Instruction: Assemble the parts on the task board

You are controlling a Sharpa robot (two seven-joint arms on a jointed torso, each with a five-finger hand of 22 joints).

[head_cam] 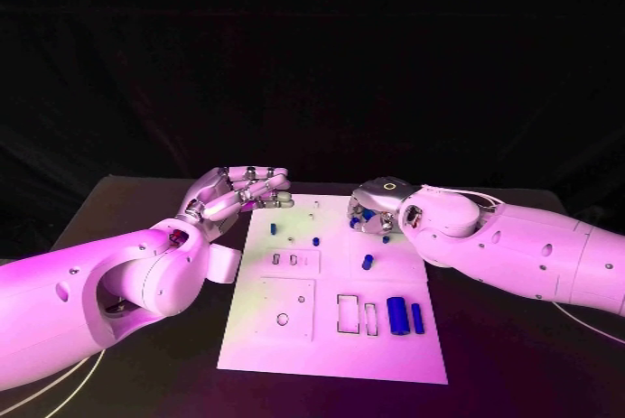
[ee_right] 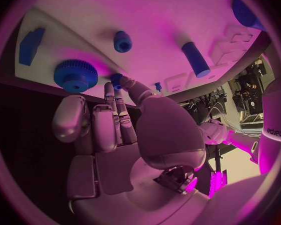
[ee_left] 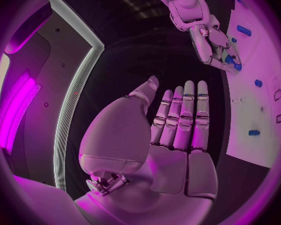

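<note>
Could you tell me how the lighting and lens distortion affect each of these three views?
Head view: magenta light washes the task board, background black. Left wrist view: fisheye bends the board's edge beside the left robot hand. Right wrist view: the board curves above the right robot hand, whose shadow falls near the blue gear.

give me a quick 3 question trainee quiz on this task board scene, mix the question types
1. True or false: the left robot hand is gripping a blue part.
2. Multiple choice: the right robot hand is over which part of the task board?
A. the near edge, closest to the robot
B. the far end
C. off the board, on the black table
3. Fill in: in the right wrist view, the round blue piece with a toothed rim is a ____.

Key
1. False. Its fingers are straight and apart, holding nothing.
2. B.
3. gear. It lies on the board close to the right hand's fingertips.
</note>
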